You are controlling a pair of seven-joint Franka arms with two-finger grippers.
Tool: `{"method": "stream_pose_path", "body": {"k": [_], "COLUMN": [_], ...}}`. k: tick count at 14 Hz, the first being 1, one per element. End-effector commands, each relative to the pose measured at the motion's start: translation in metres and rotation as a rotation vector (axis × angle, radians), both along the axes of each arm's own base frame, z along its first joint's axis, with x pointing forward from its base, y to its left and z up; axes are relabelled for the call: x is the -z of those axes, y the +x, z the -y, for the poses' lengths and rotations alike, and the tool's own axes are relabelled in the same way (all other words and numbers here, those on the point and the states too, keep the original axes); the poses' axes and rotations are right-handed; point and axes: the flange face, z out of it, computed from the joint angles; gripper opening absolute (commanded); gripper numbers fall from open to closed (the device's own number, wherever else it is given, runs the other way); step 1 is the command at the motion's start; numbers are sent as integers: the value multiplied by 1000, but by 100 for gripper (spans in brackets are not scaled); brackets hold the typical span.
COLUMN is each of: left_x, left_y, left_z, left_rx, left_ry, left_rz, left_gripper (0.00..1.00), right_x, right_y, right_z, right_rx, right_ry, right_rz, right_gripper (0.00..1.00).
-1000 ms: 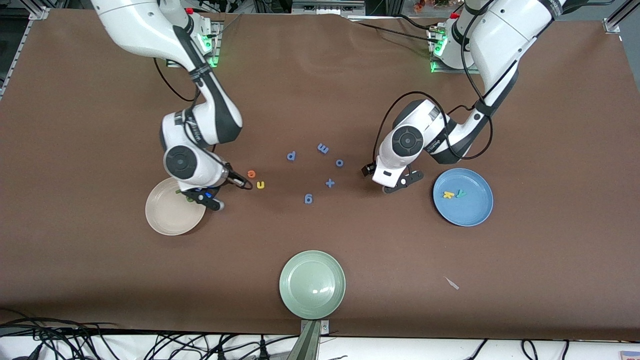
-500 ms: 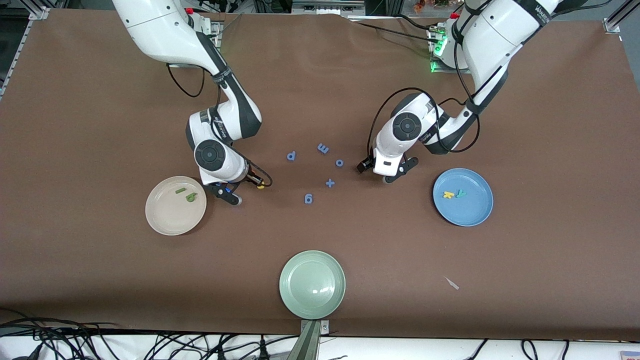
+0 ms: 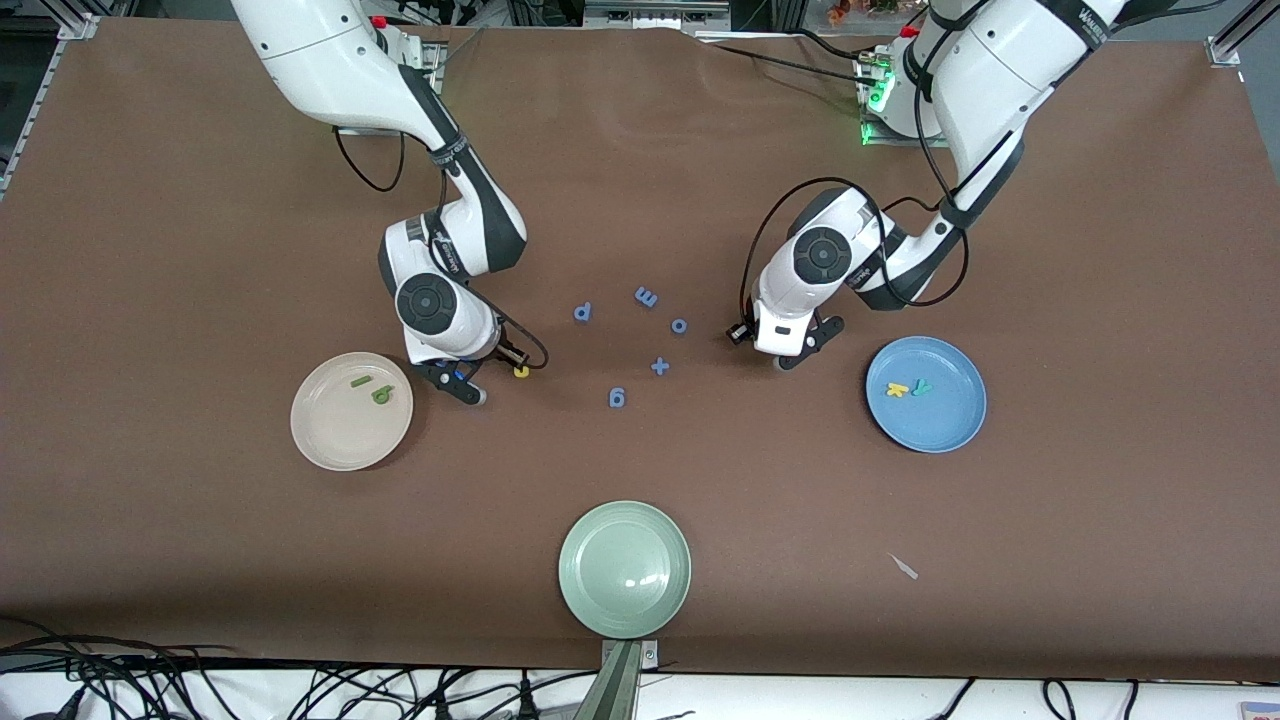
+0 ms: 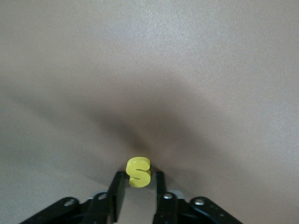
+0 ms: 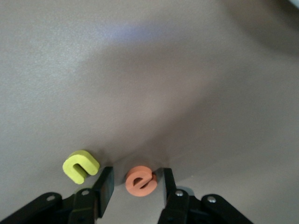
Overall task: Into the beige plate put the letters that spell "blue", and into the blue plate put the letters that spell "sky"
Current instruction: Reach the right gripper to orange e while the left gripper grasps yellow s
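Nearest the front cam, sage green plate (image 3: 624,569) sits empty; not part of the job, so prob. a decoy. Farther back, beige plate (image 3: 305,425) holds the light green l (image 3: 361,381) and dark green b (image 3: 382,395), and blue plate (image 3: 950,425) holds the yellow k (image 3: 897,389) and teal y (image 3: 921,386), so each word looks abt half sorted. At roughly 2 o'clock off the beige plate, the right gripper (image 5: 137,176) is down at the cloth w/ fingers apart, straddling the orange e (image 5: 141,181) w/o touching it. That looks lined up for a pinch, since the e is due in the beige plate close by. Yellow u (image 3: 521,371) lies just outside one finger, so a sloppy close could nudge it. At abt 10 o'clock off the blue plate, the left gripper (image 4: 139,179) is low w/ fingers closing around the yellow s (image 4: 138,172), the last letter due there. Farther still lie the blue letters (image 3: 646,297), untouched. Vs 1 s ago: the right gripper was over the beige plate rim hiding the l and b, and has since swung to the e; the left gripper's fingers stood wide then and have since closed in.
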Motion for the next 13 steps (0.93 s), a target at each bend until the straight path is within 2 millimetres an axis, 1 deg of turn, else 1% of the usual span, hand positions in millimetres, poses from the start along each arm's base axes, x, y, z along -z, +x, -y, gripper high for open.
{"method": "stream_pose_path", "body": {"k": [1, 2, 3, 5, 6, 7, 8, 9, 10, 11, 13], "left_x": [-9, -10, -11, -24, -36, -47, -56, -66, -75, -81, -97], "left_y": [1, 3, 4, 11, 19, 27, 36, 43, 49, 56, 79], "left_z": [-6, -7, -7, -7, -11, -14, -17, -20, -25, -39, -74], "left_rx": [-9, -10, -9, -6, 2, 48, 88, 126, 177, 239, 362], "left_ry": [21, 20, 20, 21, 36, 79, 124, 154, 171, 180, 165], "left_rz": [29, 32, 35, 58, 66, 56, 31, 9, -5, -20, -21], "left_gripper": [12, 11, 4, 0, 0, 0, 0, 0, 0, 0, 0], "right_x": [4, 2, 2, -2, -4, -13, -21, -34, -44, -52, -65], "right_y": [-8, -9, -8, -7, -5, 2, 10, 21, 32, 41, 62], "right_z": [-2, -1, 0, 2, 4, 11, 24, 39, 58, 77, 124], "right_rx": [12, 9, 3, -2, -13, -32, -45, -88, -130, -182, -279], "right_ry": [2, 2, 1, 2, 4, 8, -4, -14, -24, -27, -32], "right_rz": [0, 0, -3, -2, 2, 12, -4, -39, -76, -95, -75], "right_gripper": [46, 41, 33, 20, 19, 17, 17, 17, 17, 17, 17]}}
